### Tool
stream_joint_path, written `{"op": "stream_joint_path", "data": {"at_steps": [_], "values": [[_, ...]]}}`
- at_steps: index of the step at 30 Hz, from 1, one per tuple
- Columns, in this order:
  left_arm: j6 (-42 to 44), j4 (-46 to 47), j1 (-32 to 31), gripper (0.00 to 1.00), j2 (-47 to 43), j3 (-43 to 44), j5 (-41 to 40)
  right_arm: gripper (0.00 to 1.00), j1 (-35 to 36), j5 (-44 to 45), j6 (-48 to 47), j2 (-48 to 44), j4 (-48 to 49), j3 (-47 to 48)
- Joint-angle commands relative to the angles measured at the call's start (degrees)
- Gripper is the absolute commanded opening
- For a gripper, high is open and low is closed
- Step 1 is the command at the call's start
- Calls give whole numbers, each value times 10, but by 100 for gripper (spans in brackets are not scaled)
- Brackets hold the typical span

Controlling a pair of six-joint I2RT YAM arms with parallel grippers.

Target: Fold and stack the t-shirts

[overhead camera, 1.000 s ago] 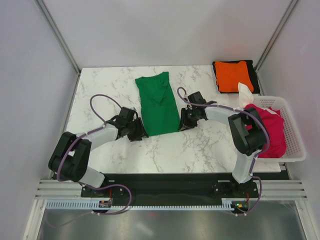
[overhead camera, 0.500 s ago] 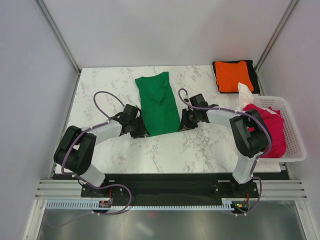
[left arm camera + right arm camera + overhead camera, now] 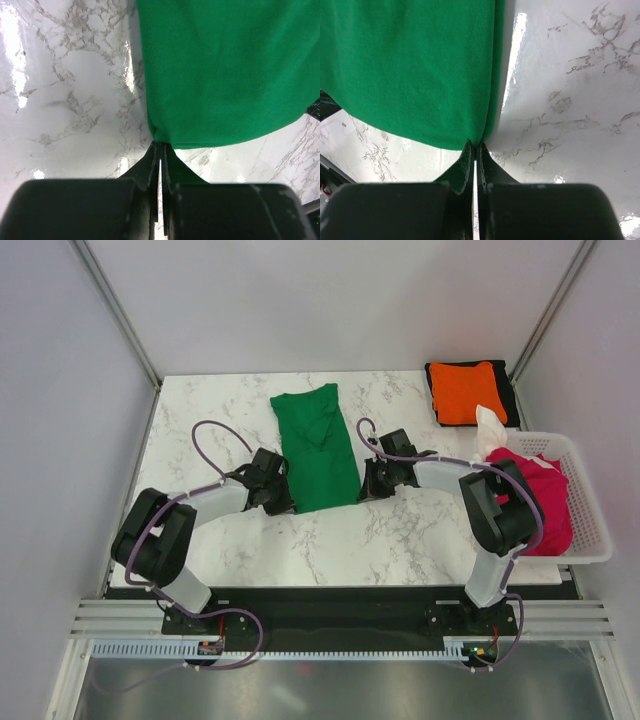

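Observation:
The green t-shirt (image 3: 316,448) lies in the middle of the table as a long strip folded lengthwise. My left gripper (image 3: 286,502) is at its near left corner and shut on the hem there; in the left wrist view the fingertips (image 3: 160,145) pinch the edge of the green cloth (image 3: 225,70). At the near right corner my right gripper (image 3: 362,490) is likewise shut on the hem, its tips (image 3: 474,145) nipping the green cloth (image 3: 410,70). An orange t-shirt (image 3: 462,392) lies folded on a black t-shirt (image 3: 514,400) at the back right.
A white slotted basket (image 3: 592,512) stands at the right edge, holding a crumpled red t-shirt (image 3: 545,498), with a white t-shirt (image 3: 490,428) hanging over its far rim. Marble tabletop (image 3: 210,410) lies bare to the left of the green shirt. Grey walls close in on both sides.
The left arm slid right to the shirt's near left corner and its jaws closed on the hem. The right jaws closed on the near right corner, barely shifting.

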Motion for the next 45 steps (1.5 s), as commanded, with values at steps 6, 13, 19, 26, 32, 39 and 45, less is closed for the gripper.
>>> {"op": "stream_joint_path", "data": {"at_steps": [6, 13, 19, 26, 32, 39, 45], "values": [[-25, -35, -42, 2, -108, -34, 3, 0, 3, 0, 19, -107, -33, -74], [-75, -134, -101, 2, -285, -93, 1, 0, 18, -12, 52, -282, -112, -132], [-123, -247, -120, 2, -426, -68, 14, 0, 85, 56, 66, -398, -272, -74], [-119, -338, -119, 2, -435, 33, -5, 0, 100, 99, 89, -429, -370, 10], [-78, -348, -108, 3, -378, 88, -60, 0, 97, 184, 27, -330, -414, 125], [-31, -343, -42, 3, -289, 149, -25, 0, 48, 195, -33, -209, -429, 222], [5, -325, 41, 3, -221, 190, 32, 0, 23, 187, -58, -118, -430, 299]]}}
